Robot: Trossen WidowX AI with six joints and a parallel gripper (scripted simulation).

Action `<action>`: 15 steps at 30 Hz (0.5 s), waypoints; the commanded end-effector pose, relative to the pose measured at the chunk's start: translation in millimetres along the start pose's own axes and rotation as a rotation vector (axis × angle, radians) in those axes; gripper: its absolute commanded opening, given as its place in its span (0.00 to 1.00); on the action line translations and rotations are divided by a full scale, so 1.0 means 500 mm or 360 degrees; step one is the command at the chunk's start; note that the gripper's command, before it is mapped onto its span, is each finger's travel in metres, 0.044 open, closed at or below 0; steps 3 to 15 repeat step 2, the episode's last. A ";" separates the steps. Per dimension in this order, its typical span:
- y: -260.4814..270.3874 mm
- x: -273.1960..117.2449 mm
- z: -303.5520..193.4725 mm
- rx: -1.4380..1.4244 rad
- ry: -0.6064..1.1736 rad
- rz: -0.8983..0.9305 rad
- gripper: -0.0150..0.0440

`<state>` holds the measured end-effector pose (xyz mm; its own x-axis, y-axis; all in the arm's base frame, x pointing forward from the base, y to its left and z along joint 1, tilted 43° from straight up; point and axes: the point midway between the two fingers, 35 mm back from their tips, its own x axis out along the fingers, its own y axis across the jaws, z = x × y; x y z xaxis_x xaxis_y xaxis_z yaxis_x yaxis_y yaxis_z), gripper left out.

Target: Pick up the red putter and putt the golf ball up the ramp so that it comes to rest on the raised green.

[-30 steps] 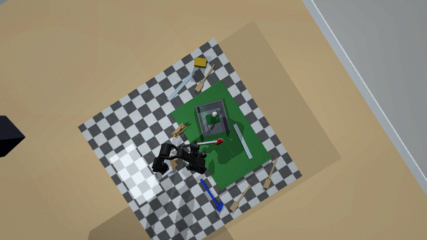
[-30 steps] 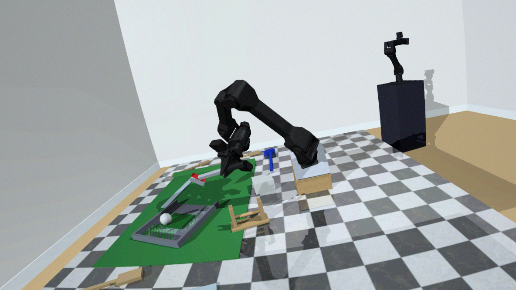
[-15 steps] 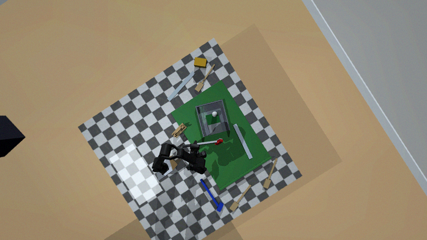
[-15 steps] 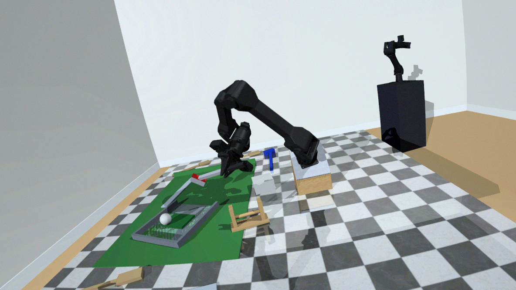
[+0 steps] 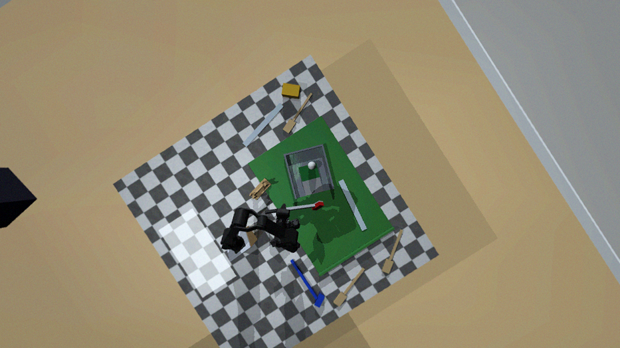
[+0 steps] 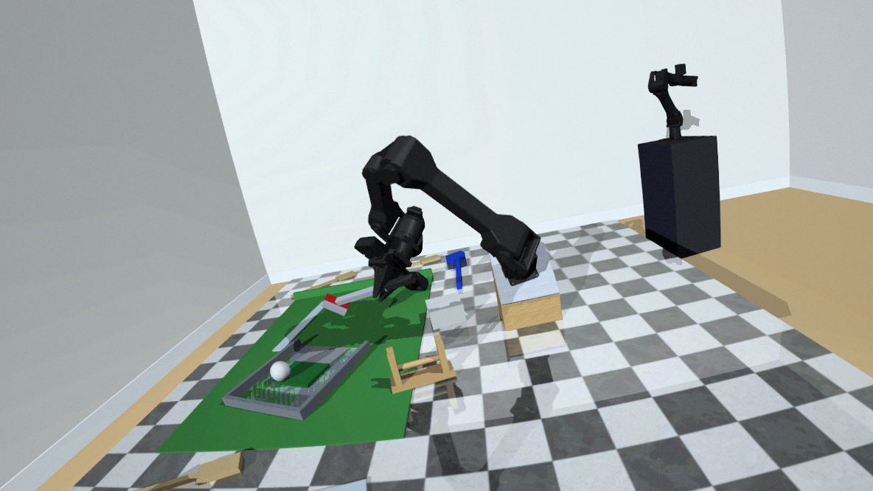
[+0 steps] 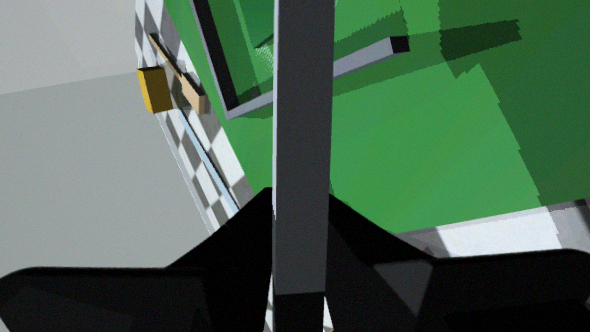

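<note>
pincer: the gripper (image 6: pixel 390 287) is pinched on the grey shaft of the putter (image 6: pixel 351 297), low over the mat; in the wrist view the shaft (image 7: pixel 302 150) runs straight out between the black fingers.
putter: held near level, its red head (image 5: pixel 318 205) out in front, close to the open near end of the pen (image 6: pixel 341 366) but apart from it.
ball: the ball (image 6: pixel 280 370) is inside the grey-walled pen, at the edge of the small green (image 6: pixel 308 373); from above the ball (image 5: pixel 311 164) sits at the far side of that patch.
mat: the green mat (image 6: pixel 360 415) lies under pen, rail (image 5: pixel 352 204) and putter head.
done: pick-up looks done, and the stroke too, judging by where the ball lies.
left: I cannot tell if the ball rests fully on the raised green or just beside it, nor if it is at rest. If it is, only setting the club aside would remain.
others: blue tool (image 6: pixel 456 268) and wooden stand (image 6: pixel 419 369) play no part.
</note>
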<state>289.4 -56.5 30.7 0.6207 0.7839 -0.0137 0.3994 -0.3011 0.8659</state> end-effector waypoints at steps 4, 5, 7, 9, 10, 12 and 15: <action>-0.001 0.000 0.000 0.0002 -0.0001 0.0001 0.25; -0.001 0.000 0.000 0.0002 -0.0001 0.0001 0.25; -0.001 0.000 0.000 0.0002 -0.0001 0.0001 0.25; -0.001 0.000 0.000 0.0002 -0.0001 0.0001 0.25; -0.001 0.000 0.000 0.0002 -0.0001 0.0001 0.25; -0.001 0.000 0.000 0.0002 -0.0001 0.0001 0.25; -0.001 0.000 0.000 0.0002 -0.0001 0.0001 0.25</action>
